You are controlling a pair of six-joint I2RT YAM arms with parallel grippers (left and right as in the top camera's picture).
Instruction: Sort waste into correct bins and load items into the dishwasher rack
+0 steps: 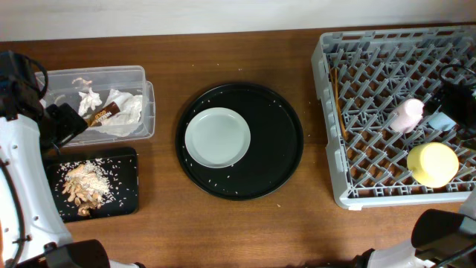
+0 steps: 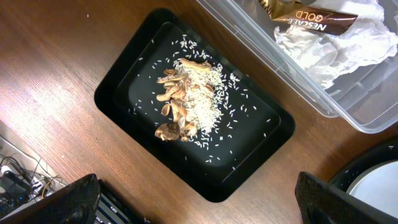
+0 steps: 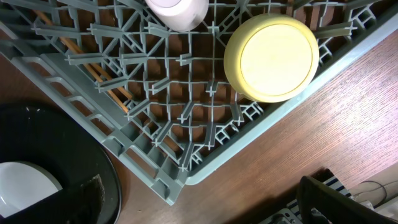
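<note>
Waste sorting looked complete: crumpled tissue (image 1: 123,112) and gold snack wrapper (image 1: 102,115) lay in the clear tub (image 1: 149,112), and food scraps with rice (image 1: 85,186) lay in the shallow black tray (image 1: 126,186). The dishwasher rack (image 1: 327,134) held the pink cup (image 1: 407,114), light blue cup (image 1: 440,120), upturned yellow-green bowl (image 1: 432,164) and chopsticks (image 1: 337,97). Only the pale grey plate (image 1: 217,137) was outstanding, lying flat on the round black tray (image 1: 275,141) among stray rice grains. The left gripper (image 2: 196,190) hung above the scraps tray, fingers spread wide and empty. The right gripper (image 1: 450,97) sat over the rack by the blue cup; it was wide open. Judged next: pinch the plate's rim, then stand it between the pegs.
</note>
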